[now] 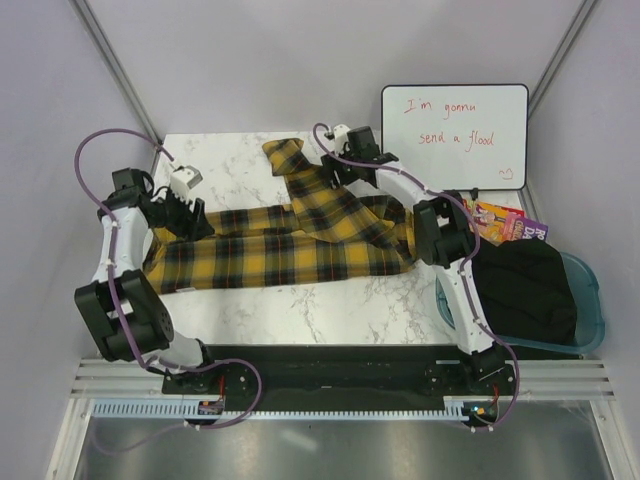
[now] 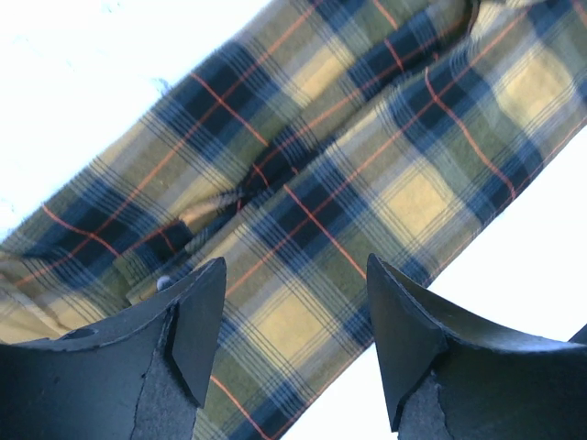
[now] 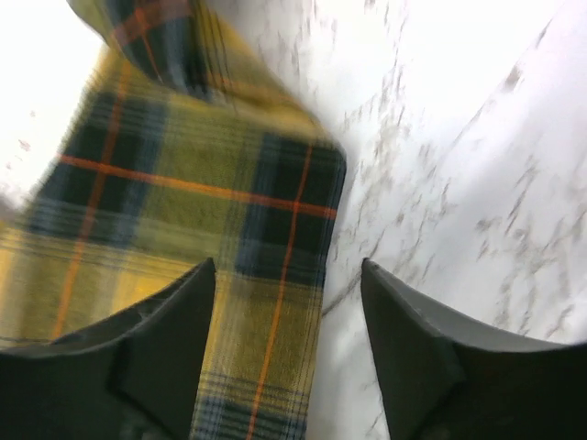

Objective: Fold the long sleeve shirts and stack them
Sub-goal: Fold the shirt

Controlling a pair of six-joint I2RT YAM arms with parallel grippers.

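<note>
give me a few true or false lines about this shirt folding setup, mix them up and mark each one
1. The plaid shirt lies on the marble table. True.
2. The right gripper is clamped on the sleeve. False: its jaws stand open over the sleeve's edge.
3. The whiteboard is blank. False: it bears red handwriting.
4. A black garment sits in the blue bin. True.
5. The left gripper is open over the shirt. True.
</note>
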